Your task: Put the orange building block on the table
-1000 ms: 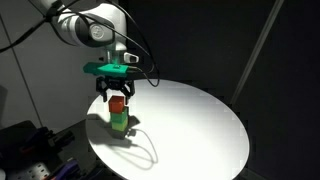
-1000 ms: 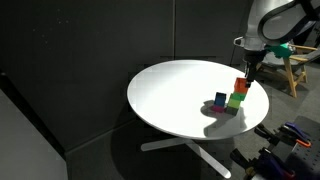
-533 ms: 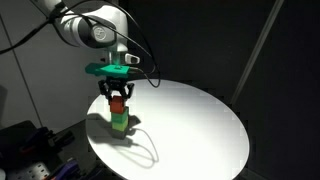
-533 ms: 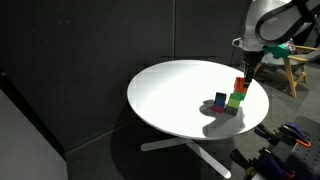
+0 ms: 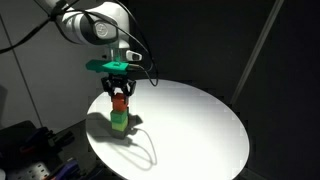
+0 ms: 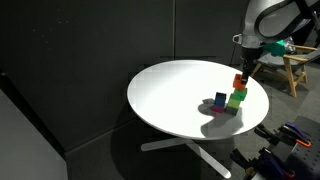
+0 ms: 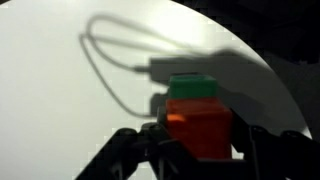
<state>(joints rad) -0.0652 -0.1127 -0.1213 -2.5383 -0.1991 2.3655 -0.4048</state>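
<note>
**Position.** The gripper point(image 5: 119, 96) hangs over the near-rim part of the table point(image 5: 200, 125), jaws pointing down. Its jaws pinch the orange building block point(image 5: 120, 103) from two opposite sides. The block is held directly above the stack of green blocks point(image 5: 120, 121). Whether its underside touches the top green block cannot be told in either exterior view.

**Edges and clearance.**
- The green stack stands close to the table rim on the arm's side.
- Most of the round top spreads bare away from the stack, towards the far rim.
- In an exterior view a blue block point(image 6: 220, 99) lies on a pink block just beside the green blocks point(image 6: 236, 98), on their inward side.
- Dark surroundings begin at the rim, which is a clean, continuous curve.

**Materials and shapes.**
- The table is a smooth, matt white disc.
- In the wrist view the orange building block point(image 7: 198, 125) is a plain-faced, square-edged cube of solid orange-red colour.
- It sits between the two dark fingers of the gripper point(image 7: 198, 142).
- The green blocks point(image 7: 192, 87) show beyond it as a flat green top of similar width.
- A shadow point(image 7: 140, 60) of a looping cable falls grey across the white table point(image 7: 50, 100).
</note>
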